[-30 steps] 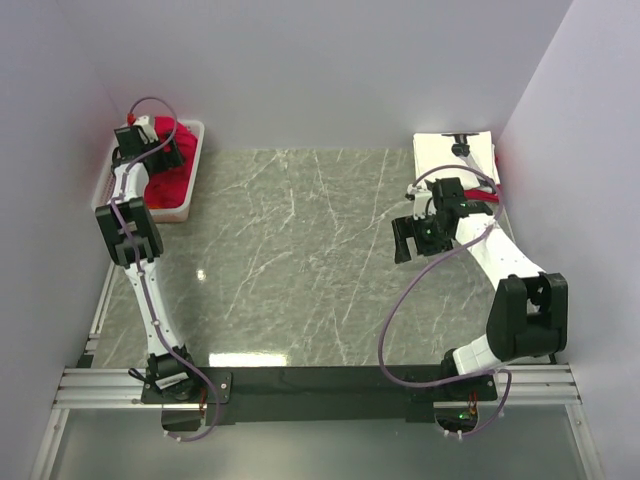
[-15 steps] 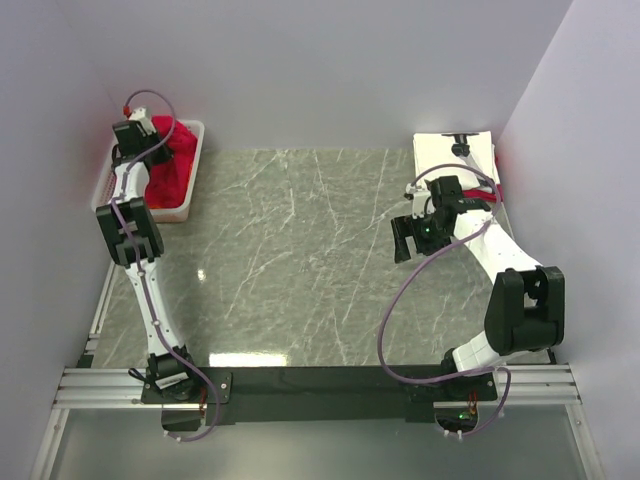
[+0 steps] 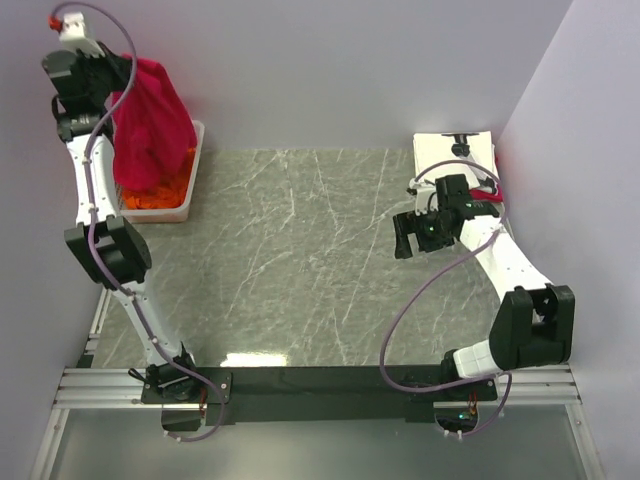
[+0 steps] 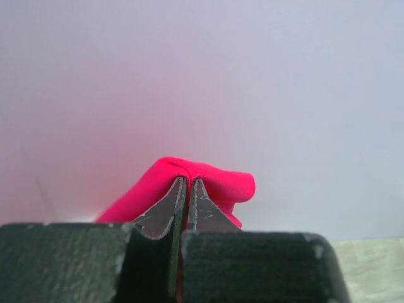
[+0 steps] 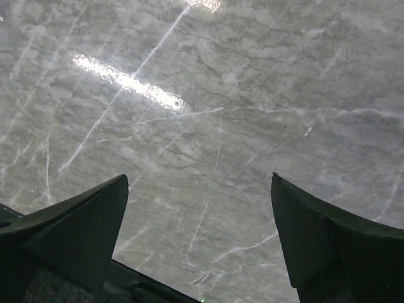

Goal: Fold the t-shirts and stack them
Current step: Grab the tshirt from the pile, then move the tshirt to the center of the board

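Note:
My left gripper (image 3: 112, 72) is raised high at the back left, shut on a fold of the crimson-red t-shirt (image 3: 150, 125), which hangs down over the white basket (image 3: 165, 213). In the left wrist view the fingers pinch the red fabric (image 4: 218, 183) at the gripper (image 4: 188, 179). An orange t-shirt (image 3: 150, 192) lies in the basket beneath it. A folded white t-shirt (image 3: 450, 152) with a black print lies at the back right, with a red edge (image 3: 497, 165) showing beside it. My right gripper (image 3: 405, 240) hovers open over bare marble (image 5: 208, 113), nothing between its fingers (image 5: 95, 214).
The grey marble table (image 3: 300, 250) spans the middle between the two arms. Plain walls close in the left, back and right sides. A black strip and metal rails run along the near edge (image 3: 320, 380) by the arm bases.
The left gripper closed on the red t-shirt in the basket and lifted it high, uncovering the orange one. The right arm shifted only slightly.

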{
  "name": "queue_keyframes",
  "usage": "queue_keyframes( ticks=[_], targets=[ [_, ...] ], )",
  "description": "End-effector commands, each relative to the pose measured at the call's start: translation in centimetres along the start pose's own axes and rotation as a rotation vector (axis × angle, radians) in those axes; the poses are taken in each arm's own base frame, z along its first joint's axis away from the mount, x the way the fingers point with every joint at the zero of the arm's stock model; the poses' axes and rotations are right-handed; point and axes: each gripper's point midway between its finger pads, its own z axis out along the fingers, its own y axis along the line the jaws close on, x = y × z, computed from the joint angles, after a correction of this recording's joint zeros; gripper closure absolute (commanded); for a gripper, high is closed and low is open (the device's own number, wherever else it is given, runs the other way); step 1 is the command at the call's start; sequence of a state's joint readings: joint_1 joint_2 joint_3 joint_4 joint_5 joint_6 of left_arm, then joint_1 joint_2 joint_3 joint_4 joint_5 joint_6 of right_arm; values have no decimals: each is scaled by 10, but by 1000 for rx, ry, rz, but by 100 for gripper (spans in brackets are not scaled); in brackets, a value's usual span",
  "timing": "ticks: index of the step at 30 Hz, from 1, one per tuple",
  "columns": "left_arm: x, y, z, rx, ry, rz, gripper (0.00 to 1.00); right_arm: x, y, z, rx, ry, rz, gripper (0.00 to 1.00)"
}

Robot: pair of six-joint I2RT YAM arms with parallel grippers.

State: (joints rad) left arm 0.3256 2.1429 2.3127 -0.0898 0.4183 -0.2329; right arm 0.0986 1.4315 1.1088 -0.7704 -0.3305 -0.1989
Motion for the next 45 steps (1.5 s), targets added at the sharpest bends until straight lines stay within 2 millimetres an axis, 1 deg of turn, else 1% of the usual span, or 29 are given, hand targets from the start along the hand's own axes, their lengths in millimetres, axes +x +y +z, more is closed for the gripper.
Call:
queue_keyframes(
  ticks=[1, 3, 4, 7, 8, 10, 11, 15, 18, 19, 20, 21, 22, 23, 24, 25, 26, 27, 28, 31, 32, 33, 35, 36, 38, 39, 40, 43, 45],
  targets=[
    [-110, -73, -41, 175, -204, 31, 99, -14, 4, -16, 8, -85, -29, 0],
    [-125, -100, -53, 237, -221, 29, 99, -16, 5, -18, 12, -93, -29, 0],
    [-143, -116, -67, 265, -248, 28, 99, -17, 4, -20, 18, -103, -32, 0],
    [-172, -163, -90, 366, -304, 30, 99, -20, 3, -24, 32, -120, -29, 0],
    [-184, -186, -104, 412, -323, 13, 99, -22, 0, -26, 43, -130, -26, 0],
    [-196, -215, -122, 475, -336, 2, 99, -24, 0, -28, 49, -138, -25, 0],
    [-196, -234, -128, 517, -333, -17, 99, -25, -4, -29, 63, -144, -19, 0],
    [-183, -279, -148, 651, -253, -132, 99, -28, -13, -33, 89, -157, 10, 0],
    [-145, -306, -152, 747, -80, -311, 99, -29, -20, -37, 95, -169, 33, 0],
    [-122, -310, -150, 762, 10, -397, 99, -29, -21, -38, 97, -171, 37, 0],
    [-105, -325, -156, 817, 78, -426, 99, -31, -22, -40, 101, -174, 37, 0],
    [-89, -329, -157, 829, 123, -451, 99, -31, -25, -41, 107, -175, 42, 0],
    [-55, -328, -154, 815, 194, -476, 99, -30, -26, -42, 109, -174, 45, 0],
    [-36, -329, -152, 808, 226, -476, 92, -31, -27, -43, 111, -176, 45, 0],
    [-11, -323, -149, 767, 288, -488, 79, -32, -27, -45, 112, -180, 43, 0],
    [22, -311, -140, 721, 336, -444, 49, -30, -26, -44, 105, -172, 42, 0],
    [42, -293, -132, 660, 378, -425, 41, -30, -26, -44, 102, -171, 38, 0],
    [77, -267, -118, 545, 464, -401, 37, -30, -26, -44, 95, -169, 29, 0],
    [87, -229, -110, 462, 482, -408, 33, -28, -22, -42, 77, -163, 23, 0],
    [115, -167, -105, 353, 531, -414, 26, -23, -19, -34, 47, -137, 17, 0],
    [121, -162, -109, 363, 547, -401, 19, -24, -16, -31, 20, -134, 12, 0],
    [134, -161, -117, 370, 587, -392, 19, -22, -14, -24, 1, -112, 16, 0],
    [144, -173, -138, 441, 614, -300, 21, -27, -5, -16, -42, -107, 9, 3],
    [157, -180, -159, 484, 631, -248, 24, -25, -2, -7, -64, -82, 10, 7],
    [179, -204, -187, 565, 671, -180, 25, -31, 13, 1, -104, -67, -27, 12],
    [198, -209, -211, 606, 690, -90, 27, -32, 16, 11, -113, -51, -40, 16],
    [214, -227, -227, 654, 722, -28, 27, -35, 19, 15, -117, -46, -54, 18],
    [263, -253, -289, 780, 811, 159, 28, -36, 34, 34, -144, 5, -109, 25],
    [285, -257, -320, 816, 832, 230, 28, -29, 45, 50, -159, 59, -145, 30]
  ],
)
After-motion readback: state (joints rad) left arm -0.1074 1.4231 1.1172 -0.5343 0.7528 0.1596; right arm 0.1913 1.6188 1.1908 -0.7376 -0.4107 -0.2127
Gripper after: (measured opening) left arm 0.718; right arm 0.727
